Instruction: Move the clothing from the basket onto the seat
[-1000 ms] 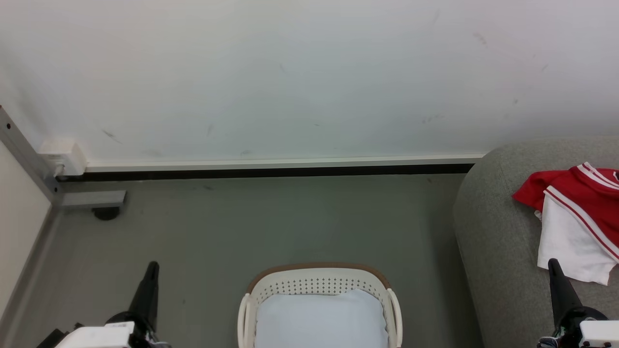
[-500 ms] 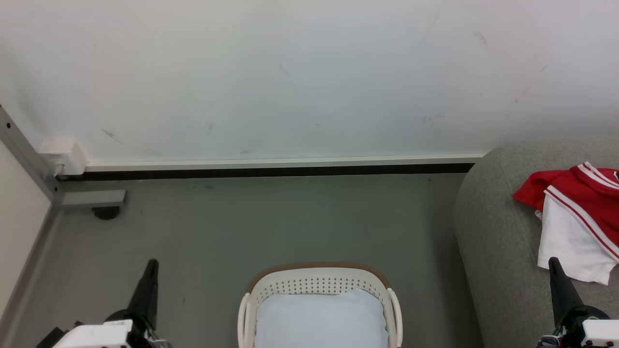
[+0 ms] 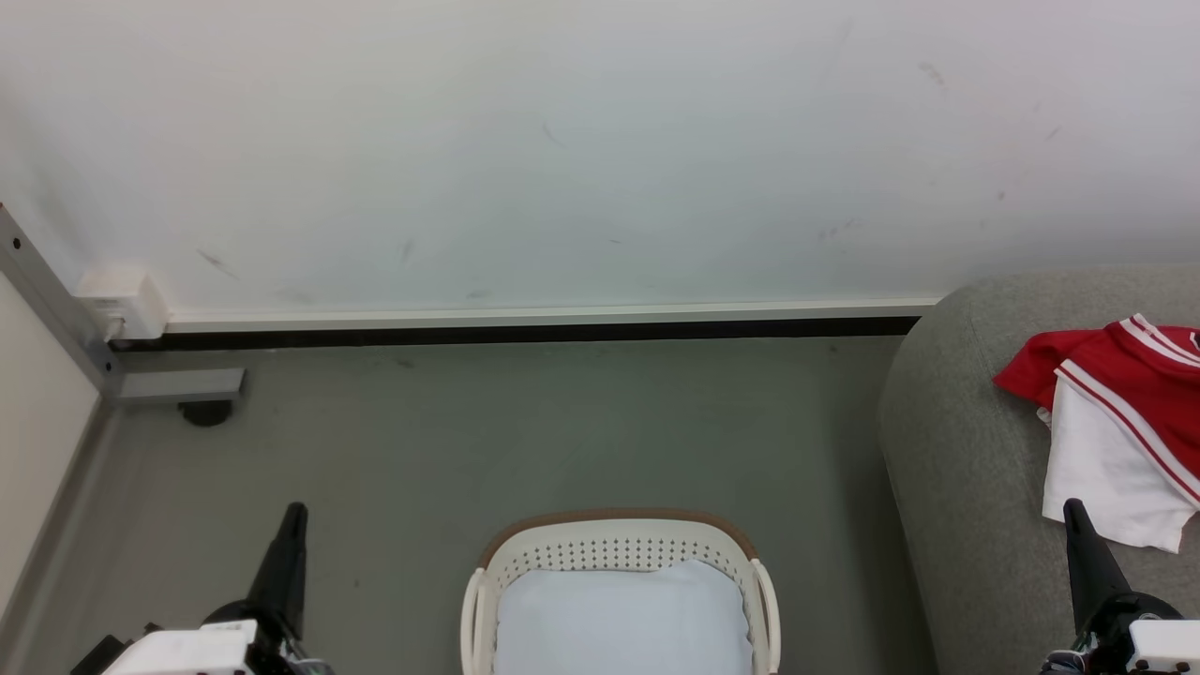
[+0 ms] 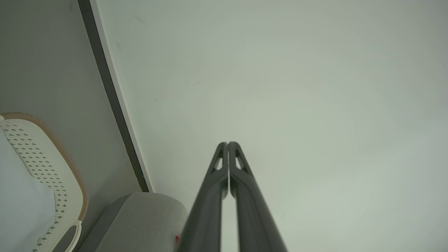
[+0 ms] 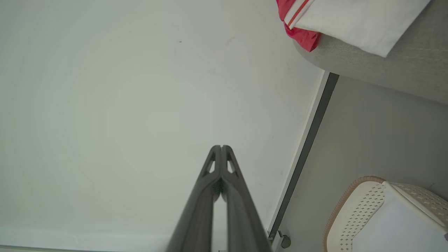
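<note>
Head view: the clothing [image 3: 1120, 403], soft red-and-white fabric, lies crumpled on the seat [image 3: 966, 469], grey woven upholstery with a rounded edge. Its thin stripes run diagonally down-right. The oval perforated plastic basket [image 3: 619, 548], brown-rimmed, sits on the floor [image 3: 562, 431] holding a smooth pale pad [image 3: 623, 619], with the left gripper [image 3: 294, 514] and right gripper [image 3: 1072, 508] low at either side. Left wrist view: dark tapered fingers pressed tip to tip, empty, before the white wall [image 4: 315, 87]. Right wrist view: fingers together on nothing, clothing on the seat's edge at top right.
</note>
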